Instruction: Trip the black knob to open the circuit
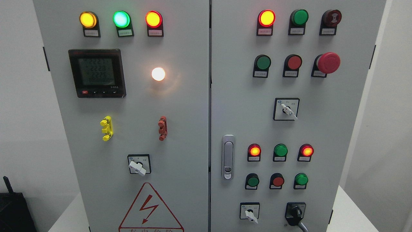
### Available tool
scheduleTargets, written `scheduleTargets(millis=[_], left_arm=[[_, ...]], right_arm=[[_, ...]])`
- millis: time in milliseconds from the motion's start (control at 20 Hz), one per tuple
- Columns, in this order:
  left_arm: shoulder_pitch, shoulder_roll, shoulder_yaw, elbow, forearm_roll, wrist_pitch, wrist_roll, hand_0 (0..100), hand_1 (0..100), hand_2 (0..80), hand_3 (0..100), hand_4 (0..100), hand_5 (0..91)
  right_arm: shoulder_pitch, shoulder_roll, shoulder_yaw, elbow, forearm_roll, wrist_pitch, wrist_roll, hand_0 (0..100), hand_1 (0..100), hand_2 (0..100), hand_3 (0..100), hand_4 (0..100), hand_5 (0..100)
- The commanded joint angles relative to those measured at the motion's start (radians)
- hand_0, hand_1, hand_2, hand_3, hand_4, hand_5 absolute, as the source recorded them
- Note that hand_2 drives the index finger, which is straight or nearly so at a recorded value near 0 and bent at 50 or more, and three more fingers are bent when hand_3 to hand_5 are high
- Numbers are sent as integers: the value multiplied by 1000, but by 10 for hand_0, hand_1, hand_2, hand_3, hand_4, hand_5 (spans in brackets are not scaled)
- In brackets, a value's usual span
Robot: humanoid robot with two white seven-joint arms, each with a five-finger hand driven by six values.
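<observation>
The black knob [295, 214] sits at the bottom right of the grey cabinet's right door [322, 129], on a black plate. Its grey handle points down and to the right, toward the picture's lower edge. No robot hand or arm shows anywhere in the head view.
Three white-handled selector switches [137, 167] [250, 216] [287, 110] dot the doors. A red mushroom button [327, 62] juts out upper right. Lit and unlit lamps and push buttons fill both doors. A silver door latch [228, 157] is at the middle; a black object [13, 209] lies lower left.
</observation>
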Motion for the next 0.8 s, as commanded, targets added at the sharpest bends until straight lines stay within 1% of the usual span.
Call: scheduleTargets(millis=[0, 100, 501, 601, 752], left_arm=[[0, 0, 0, -25, 0, 0, 0, 120, 389, 0, 0, 0, 0], [0, 0, 0, -25, 0, 0, 0, 120, 389, 0, 0, 0, 0], [0, 0, 0, -25, 0, 0, 0, 120, 389, 0, 0, 0, 0], [0, 0, 0, -25, 0, 0, 0, 120, 389, 0, 0, 0, 0], [0, 0, 1, -25, 0, 0, 0, 120, 389, 0, 0, 0, 0]], right_arm=[[-1, 0, -3, -2, 0, -1, -1, 0, 70, 56, 1000, 1000, 991], [-1, 0, 5, -4, 0, -1, -1, 0, 69, 56, 1000, 1000, 991], [0, 2, 6, -4, 2, -1, 1, 0, 68, 57, 1000, 1000, 991], [0, 14, 12, -6, 2, -1, 2, 0, 68, 58, 1000, 1000, 991], [0, 14, 12, -6, 2, -3, 4, 0, 67, 58, 1000, 1000, 991]])
